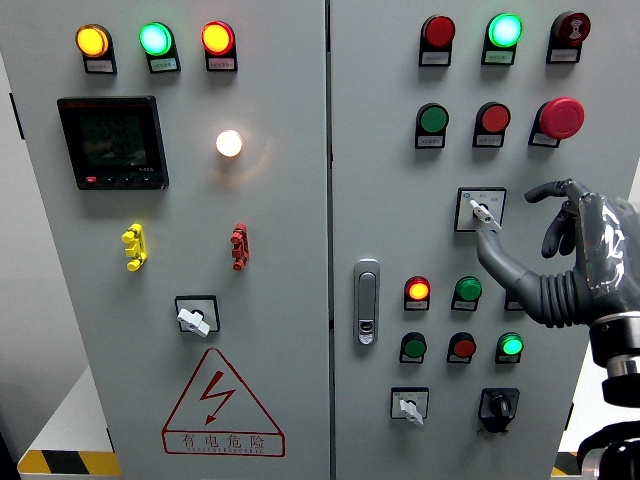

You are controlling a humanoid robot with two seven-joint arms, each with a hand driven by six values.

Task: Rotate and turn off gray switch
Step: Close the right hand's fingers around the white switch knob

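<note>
The right hand (560, 250) is coming in from the right side and reaching up to the gray switch (481, 210) on the right door of the big gray cabinet (290, 250). This switch is sitting in a white square plate, under a black button with a red middle (493, 118) and above a green light (418, 290). The thumb tip is touching the little gray knob, or is just beside it. The other fingers (548, 189) are curling above, spread apart, and they are not pinching the knob yet.

I think the hand is at the getting-hold step, and the turning is not done yet. Next, the fingers need to close on both sides of the knob, then twist it to off.

The left hand is not showing. 3 more knob switches are sitting lower down.
</note>
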